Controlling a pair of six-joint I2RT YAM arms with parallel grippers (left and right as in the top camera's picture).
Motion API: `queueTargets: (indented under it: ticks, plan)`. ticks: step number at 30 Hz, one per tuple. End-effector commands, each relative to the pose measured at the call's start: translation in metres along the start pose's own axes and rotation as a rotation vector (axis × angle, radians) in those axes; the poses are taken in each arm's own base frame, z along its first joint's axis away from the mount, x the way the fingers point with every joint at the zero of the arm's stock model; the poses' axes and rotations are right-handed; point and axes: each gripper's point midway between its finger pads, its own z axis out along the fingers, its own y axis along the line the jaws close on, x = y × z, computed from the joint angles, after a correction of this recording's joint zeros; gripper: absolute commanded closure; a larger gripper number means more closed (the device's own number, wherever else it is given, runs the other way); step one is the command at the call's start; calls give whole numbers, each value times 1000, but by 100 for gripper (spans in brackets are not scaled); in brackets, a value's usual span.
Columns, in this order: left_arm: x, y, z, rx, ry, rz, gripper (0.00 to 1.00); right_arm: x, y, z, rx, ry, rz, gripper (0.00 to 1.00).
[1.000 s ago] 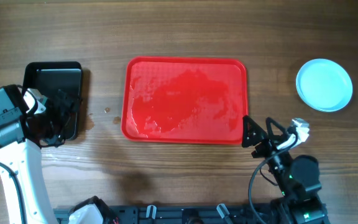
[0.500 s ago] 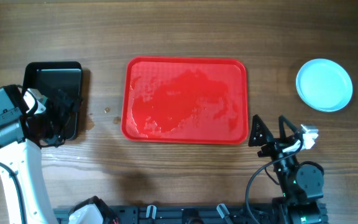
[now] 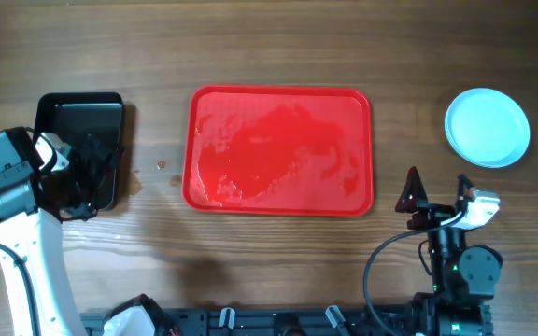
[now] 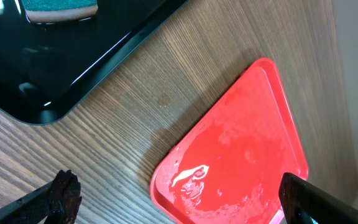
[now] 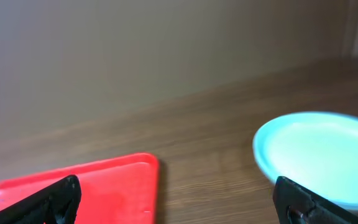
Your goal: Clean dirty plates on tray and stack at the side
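Note:
The red tray [image 3: 278, 98] lies mid-table with no plates on it; its surface looks wet and glossy. It also shows in the left wrist view [image 4: 241, 155] and the right wrist view [image 5: 92, 183]. The pale blue plates [image 3: 487, 127] sit as one round stack at the far right, also in the right wrist view [image 5: 319, 155]. My right gripper [image 3: 437, 198] is open and empty, near the table's front, right of the tray's corner. My left gripper [image 3: 90, 177] is open and empty over the black tray's near edge.
A glossy black tray [image 3: 80, 126] stands at the left, also in the left wrist view [image 4: 55, 56], holding a teal sponge [image 4: 59, 7]. A small spot [image 3: 161, 166] marks the wood between the two trays.
My right arm has drawn back to the right, away from the red tray's corner. The left arm has not moved.

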Motion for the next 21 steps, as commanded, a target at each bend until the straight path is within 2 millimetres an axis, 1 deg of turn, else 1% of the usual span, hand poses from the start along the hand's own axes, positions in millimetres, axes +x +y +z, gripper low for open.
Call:
queueTargets:
  ticks: [1,4,10,21]
  plan:
    - [1,-3,-2,15,-3,8,0,-2,1,-1,-7,-14,-182,0]
    - [1,-3,-2,15,-3,9,0,-1,1,-1,-9,-12,-193,0]
    - [1,-3,-2,15,-3,9,0,-1,3,-1,-20,-11,-141,0]
    - [1,-3,-2,15,-3,9,0,-2,3,-1,-23,-14,-136,0]
